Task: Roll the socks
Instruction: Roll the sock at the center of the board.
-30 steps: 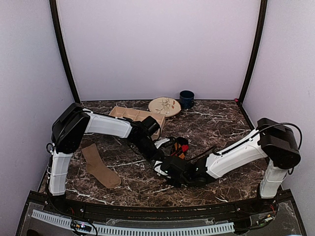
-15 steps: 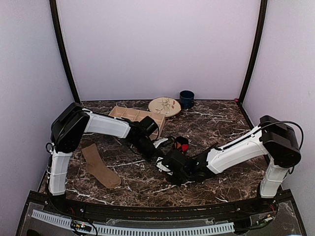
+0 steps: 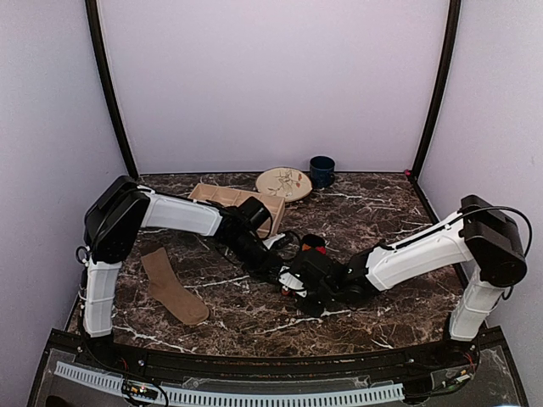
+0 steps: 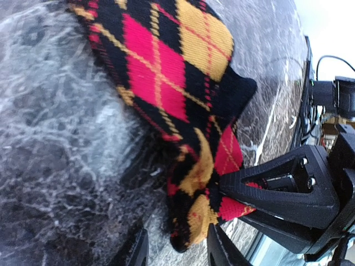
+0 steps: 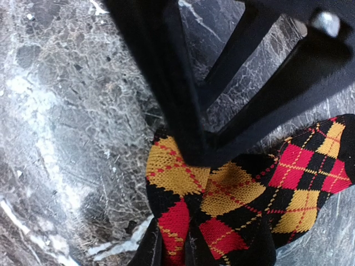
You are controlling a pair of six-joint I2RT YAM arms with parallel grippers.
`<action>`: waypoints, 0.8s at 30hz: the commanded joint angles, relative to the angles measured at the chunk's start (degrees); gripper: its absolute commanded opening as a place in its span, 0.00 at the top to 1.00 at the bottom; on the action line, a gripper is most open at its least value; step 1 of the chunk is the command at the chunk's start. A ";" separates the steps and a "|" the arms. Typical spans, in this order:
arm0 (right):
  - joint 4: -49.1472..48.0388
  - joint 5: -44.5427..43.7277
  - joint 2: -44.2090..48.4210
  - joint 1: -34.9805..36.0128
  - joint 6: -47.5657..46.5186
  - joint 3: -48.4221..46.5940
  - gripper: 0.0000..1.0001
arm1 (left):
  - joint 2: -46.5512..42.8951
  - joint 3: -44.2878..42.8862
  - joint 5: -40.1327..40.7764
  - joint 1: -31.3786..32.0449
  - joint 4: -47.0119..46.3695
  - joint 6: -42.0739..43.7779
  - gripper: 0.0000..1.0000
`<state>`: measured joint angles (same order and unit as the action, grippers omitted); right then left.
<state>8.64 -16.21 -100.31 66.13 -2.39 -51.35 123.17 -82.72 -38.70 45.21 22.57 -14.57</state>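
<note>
The black sock with red and orange argyle diamonds [image 3: 312, 247] lies bunched at the middle of the marble table. In the left wrist view its folded end [image 4: 191, 221] sits between my left gripper's [image 4: 176, 250] fingertips, which stand apart and open. My right gripper [image 5: 172, 252] is shut, pinching a fold of the argyle sock [image 5: 233, 205]; its black fingers [image 4: 277, 191] clamp the fabric from the right in the left wrist view. The two grippers [image 3: 293, 275] meet at the sock's near end. The plain tan-brown sock [image 3: 172, 287] lies flat at the left, apart from both arms.
A shallow wooden divided tray [image 3: 231, 202] stands behind the left arm. A patterned plate [image 3: 284, 182] and a dark blue cup [image 3: 321, 170] sit at the back wall. Lilac walls close in the table on three sides.
My left gripper has opened and let go of the argyle sock's end. My right gripper has closed on a fold of the sock and shifted slightly to the right.
</note>
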 commanded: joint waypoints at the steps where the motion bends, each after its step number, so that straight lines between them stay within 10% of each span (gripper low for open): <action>1: 0.72 4.43 2.18 -1.44 1.39 1.98 0.90 | 2.71 2.76 12.88 -1.90 4.23 -4.75 0.60; 24: 0.21 39.29 3.90 -17.64 10.19 0.48 0.90 | 0.15 5.65 15.10 -3.39 1.24 -8.84 0.60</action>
<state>9.06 12.99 -96.86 51.37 4.91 -49.36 121.69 -81.08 -33.21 42.94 18.48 -23.24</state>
